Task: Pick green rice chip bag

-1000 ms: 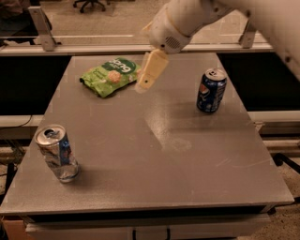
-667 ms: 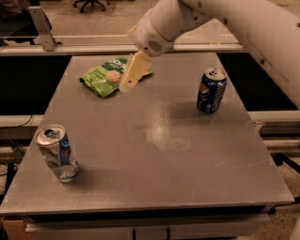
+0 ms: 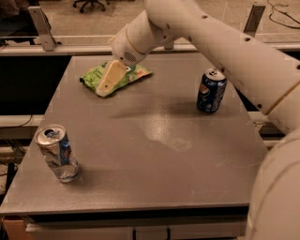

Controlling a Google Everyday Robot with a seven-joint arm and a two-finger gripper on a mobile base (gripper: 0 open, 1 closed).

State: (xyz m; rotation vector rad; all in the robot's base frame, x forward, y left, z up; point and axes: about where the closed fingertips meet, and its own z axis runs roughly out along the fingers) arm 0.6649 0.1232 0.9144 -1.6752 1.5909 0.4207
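The green rice chip bag (image 3: 135,73) lies flat near the far left corner of the table (image 3: 154,154). The gripper (image 3: 104,86) points down over the bag's left half, overlapping it; whether it is released or clenched cannot be told. A blue can (image 3: 211,90) stands near the right edge, a dented silver can (image 3: 57,152) near the left edge, towards the front.

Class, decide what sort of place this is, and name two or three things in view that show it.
Probably an office or lab testing area: a rolling chair base behind a plain grey table, and the robot's gripper over the green rice chip bag.
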